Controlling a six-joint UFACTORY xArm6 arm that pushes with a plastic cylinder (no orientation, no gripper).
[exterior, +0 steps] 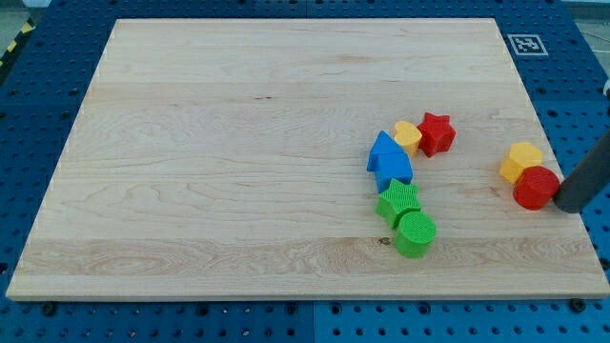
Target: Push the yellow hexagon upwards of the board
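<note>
The yellow hexagon (521, 159) lies near the board's right edge, touching the red round block (536, 188) just below and to its right. My rod comes in from the view's right, and my tip (569, 204) rests right beside the red round block, on its right side, below and right of the yellow hexagon. In the middle right sits a cluster: a yellow heart-like block (408, 136), a red star (437, 133), a blue block (389, 161), a green star (398, 201) and a green round block (415, 233).
The wooden board (238, 143) lies on a blue pegboard table (38, 114). A small black-and-white marker tag (525, 44) sits by the board's top right corner.
</note>
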